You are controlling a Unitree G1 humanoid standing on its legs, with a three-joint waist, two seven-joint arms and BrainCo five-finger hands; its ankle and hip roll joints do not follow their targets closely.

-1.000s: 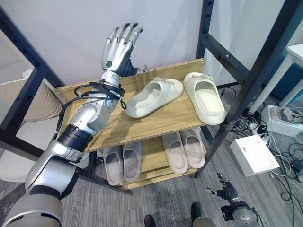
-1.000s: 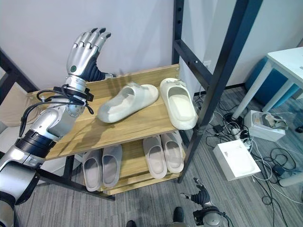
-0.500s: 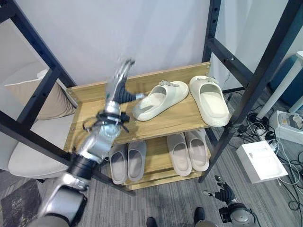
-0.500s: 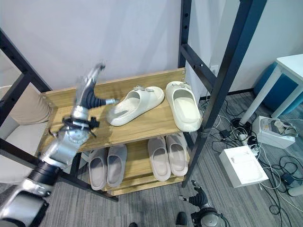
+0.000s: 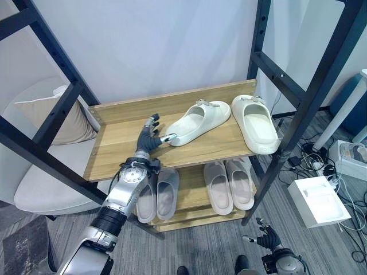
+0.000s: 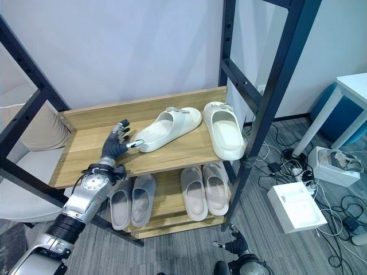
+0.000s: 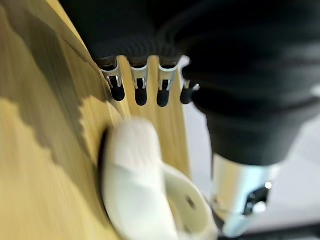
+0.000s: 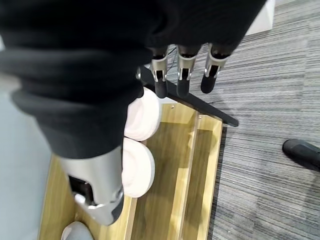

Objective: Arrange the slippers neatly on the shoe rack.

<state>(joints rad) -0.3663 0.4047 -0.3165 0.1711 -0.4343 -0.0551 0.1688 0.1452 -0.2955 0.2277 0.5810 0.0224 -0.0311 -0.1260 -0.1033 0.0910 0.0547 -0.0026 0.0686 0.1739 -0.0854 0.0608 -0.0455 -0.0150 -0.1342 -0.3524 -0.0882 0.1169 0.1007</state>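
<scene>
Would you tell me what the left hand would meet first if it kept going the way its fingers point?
Probably the back wall, past the top shelf's rear edge. The left hand points up-shelf, with its thumb towards the skewed slipper close beside it. Depth is unclear, so it may brush that slipper's near end first.

Head stereo downward; close wrist views

Bright, even indoor light; the wooden shoe rack (image 5: 183,143) shows no glare, with soft shadow on its lower shelf. In the left wrist view, dark shadow falls on the wood and the cream slipper (image 7: 135,185) is blurred
</scene>
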